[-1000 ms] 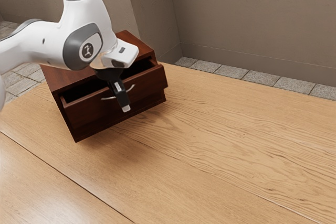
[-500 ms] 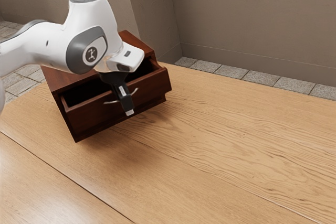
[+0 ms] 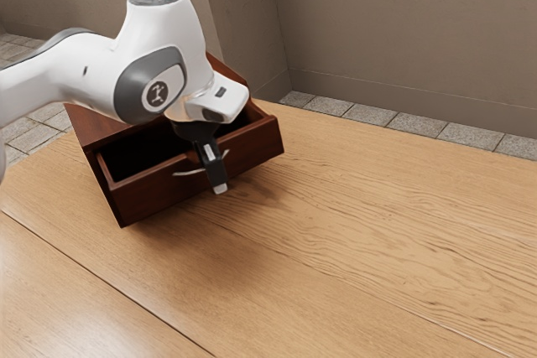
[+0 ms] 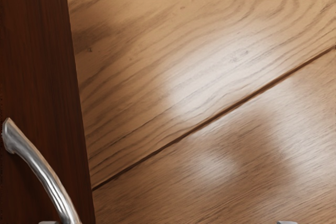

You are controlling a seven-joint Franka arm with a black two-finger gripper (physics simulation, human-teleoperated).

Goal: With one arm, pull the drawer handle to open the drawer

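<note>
One cabinet (image 3: 86,124), one drawer (image 3: 247,147) (the cabinet's only one), one metal handle (image 4: 38,167), one arm (image 3: 80,81), one gripper (image 3: 220,187), one table (image 3: 377,241)

Wood-grain table (image 3: 377,232), grey floor tiles (image 3: 411,123), plain beige walls (image 3: 403,23)

A light wooden table (image 3: 377,232) carries 1 dark drawer cabinet (image 3: 147,194), standing tilted.
</note>
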